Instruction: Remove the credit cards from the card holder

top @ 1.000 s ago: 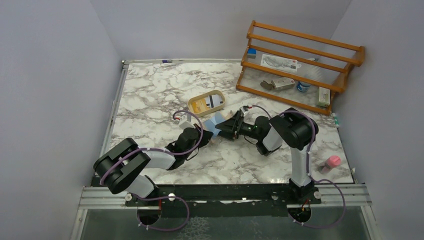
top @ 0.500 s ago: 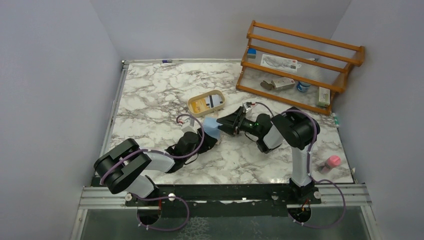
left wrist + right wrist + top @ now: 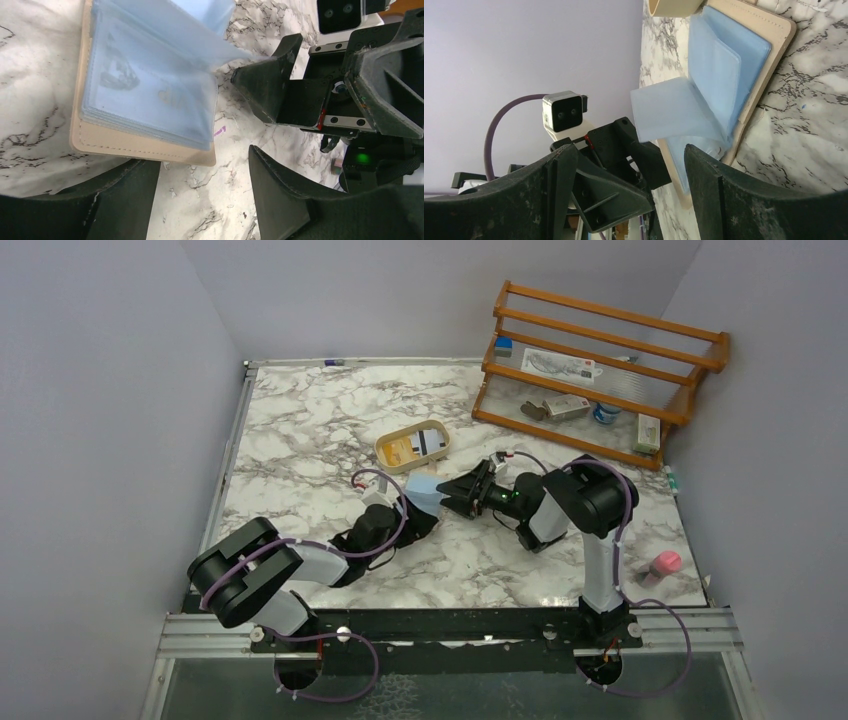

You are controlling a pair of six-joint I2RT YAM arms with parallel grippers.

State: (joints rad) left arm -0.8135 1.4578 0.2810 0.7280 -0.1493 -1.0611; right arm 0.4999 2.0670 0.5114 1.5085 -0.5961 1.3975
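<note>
Card holder (image 3: 140,150) lies open, print unreadable; left gripper (image 3: 200,170) and right gripper (image 3: 630,152) both spread.

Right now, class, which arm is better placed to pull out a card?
Right, probably: the right hand, open, faces the raised blue leaf; the left hand sits open beside the card holder.

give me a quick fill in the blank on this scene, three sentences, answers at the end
1. The card holder lies ___ on the table, inner side up.
2. The plastic sleeves stacked in it are light ___.
3. The wooden rack stands at the table's far ___ corner.

Missing words: open; blue; right
</note>
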